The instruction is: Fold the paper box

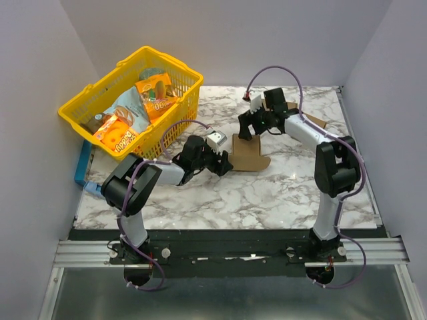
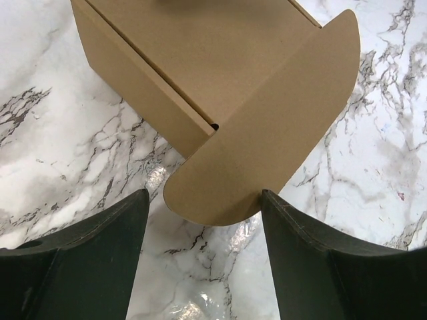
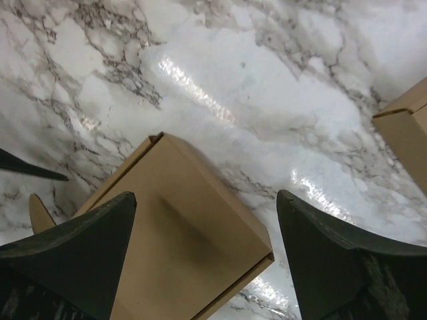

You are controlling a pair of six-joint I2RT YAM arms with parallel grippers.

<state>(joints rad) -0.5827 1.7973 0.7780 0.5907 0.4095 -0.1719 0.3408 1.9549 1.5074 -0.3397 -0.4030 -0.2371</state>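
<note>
Paper box (image 1: pixel 248 152) lies mid-table on the marble table (image 1: pixel 287 193). Its rounded tab (image 2: pixel 267 133) projects between the spread jaws of the left gripper (image 2: pixel 205 195), which clamps nothing. The right gripper (image 3: pixel 207 197) hovers over the box's far end, jaws likewise wide apart. A yellow basket (image 1: pixel 180 123) of snack packets stands far left, well apart. The right wrist and top external views show a second cardboard piece (image 3: pixel 407 127) near the box.

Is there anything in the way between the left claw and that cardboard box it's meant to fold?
Nothing visible. The left gripper, open, frames the rounded flap of the paper box, with only bare marble table around it. The yellow basket stands well aside.
</note>
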